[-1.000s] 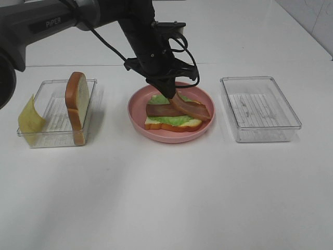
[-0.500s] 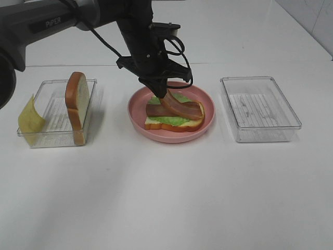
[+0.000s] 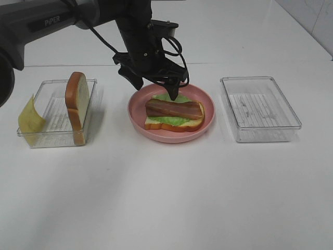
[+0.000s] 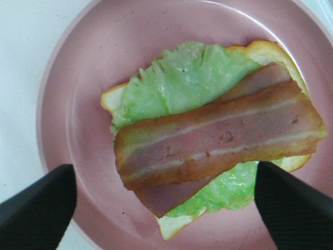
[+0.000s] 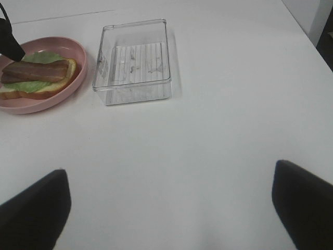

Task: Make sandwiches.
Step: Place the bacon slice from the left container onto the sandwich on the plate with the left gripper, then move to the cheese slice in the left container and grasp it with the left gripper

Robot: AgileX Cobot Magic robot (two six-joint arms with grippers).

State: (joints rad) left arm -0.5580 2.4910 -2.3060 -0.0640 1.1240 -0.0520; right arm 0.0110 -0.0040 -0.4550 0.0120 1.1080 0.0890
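Left gripper spread wide, empty, over reddish-brown bacon strips — if I lift crooked, fingertip snags top strip off ruffled green lettuce. Right gripper spread too.

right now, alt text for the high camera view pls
Open black gripper hangs over a pink plate holding an open sandwich: bread, lettuce, bacon on top. Left clear tray holds an upright bread slice, with yellow cheese at its outer end; right clear tray sits opposite.
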